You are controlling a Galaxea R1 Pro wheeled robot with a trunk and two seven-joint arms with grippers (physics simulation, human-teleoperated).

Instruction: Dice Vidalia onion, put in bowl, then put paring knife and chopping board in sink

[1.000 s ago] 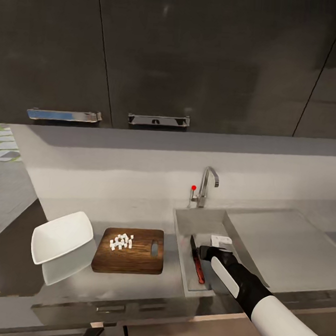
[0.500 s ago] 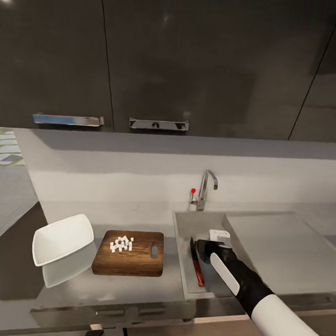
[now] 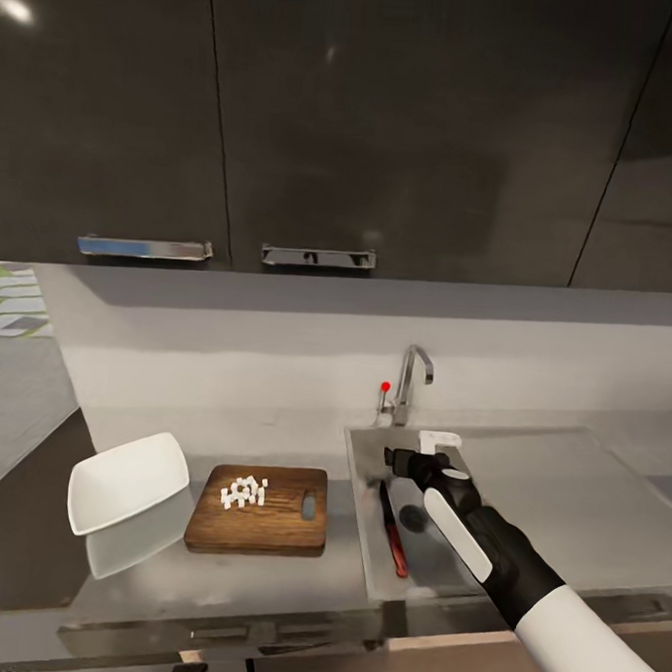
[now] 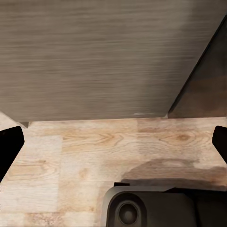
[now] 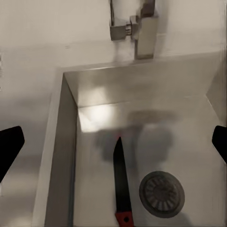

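Knife (image 3: 393, 532): lies flat on the floor of the sink (image 3: 362, 498), near the basin's left wall; dark blade points toward the tap (image 3: 410, 379), red-and-black handle toward the front edge. In the right wrist view the knife (image 5: 121, 187) rests just beside the round drain (image 5: 161, 193), apart from it.
Sink: grey steel basin set into the countertop (image 3: 259, 581), with a flat drainboard (image 3: 565, 502) to its right; the tap with the red knob (image 3: 385, 387) stands at the back rim.
Right gripper (image 3: 423, 450): hangs over the basin, above and behind the knife, touching nothing. The right wrist view shows its two dark fingertips (image 5: 9, 146) at opposite edges of the picture, spread wide apart with nothing between them.
Left gripper (image 4: 113, 151): its fingertips (image 4: 9, 149) are likewise spread wide and hold nothing; behind them are a pale wooden floor (image 4: 94, 156) and a grey panel (image 4: 94, 56).
Board (image 3: 258, 509): dark-brown, flat on the countertop left of the sink, oval slot at the end nearest the basin.
Diced onion (image 3: 244, 492): cluster of small white cubes on the board, toward its back left part.
Bowl (image 3: 128, 483): white, squarish, on the countertop just left of the board, tilted; whether it touches the board cannot be told.
Cabinets (image 3: 391, 129): dark glossy doors above the counter, with two metal handles (image 3: 318, 258) along their lower edge.
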